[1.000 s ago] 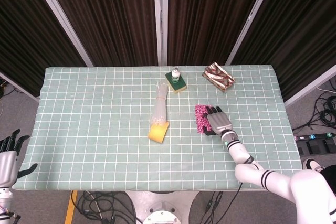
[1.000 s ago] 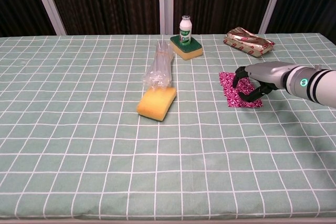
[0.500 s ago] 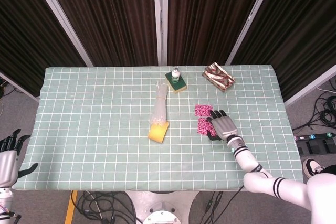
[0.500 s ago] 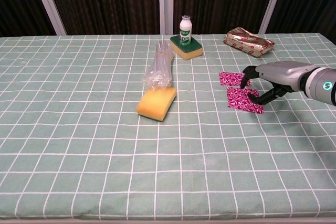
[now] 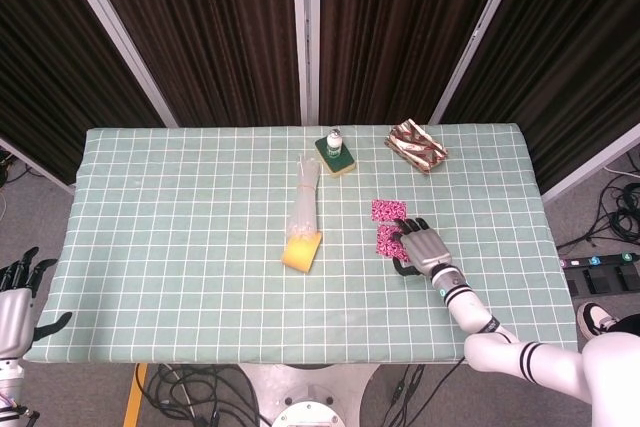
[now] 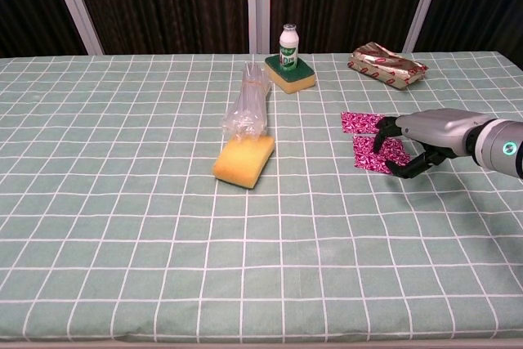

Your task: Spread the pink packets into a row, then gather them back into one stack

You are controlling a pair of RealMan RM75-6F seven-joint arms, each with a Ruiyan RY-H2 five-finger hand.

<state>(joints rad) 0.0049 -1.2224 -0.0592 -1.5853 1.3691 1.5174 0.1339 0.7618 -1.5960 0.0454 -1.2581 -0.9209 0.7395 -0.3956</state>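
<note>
Pink packets (image 5: 387, 225): you have them on the right-centre of the tabletop, lying flat in a short line that runs front to back; one packet (image 6: 360, 123) lies bare at the far end, and the nearer one (image 6: 378, 154) sits partly under your right hand. How many packets lie in the nearer pile cannot be told.
Right hand (image 5: 424, 246): you have it palm down over the nearer packet, with the fingers (image 6: 386, 127) curved and their tips down on the pink foil; they press on it and do not close around it.
Right arm: it reaches in from the front right corner, low over the cloth.
Left hand (image 5: 17, 292): you see it only in the head view, off the front left corner of the tabletop, holding nothing, with the dark fingers spread apart.
Tabletop (image 5: 180, 197): it wears a pale green cloth with a white grid.
Yellow sponge (image 6: 244, 161): it lies near the middle, well left of the packets.
Clear plastic wrapper (image 6: 248, 109): it stretches away from the yellow sponge toward the back and touches the sponge's far edge.
Small white bottle (image 6: 288, 41): it stands upright on a green and yellow sponge (image 6: 292, 74) at the back centre.
Brown foil packet (image 6: 387, 65): it lies at the back right, apart from the pink ones.
</note>
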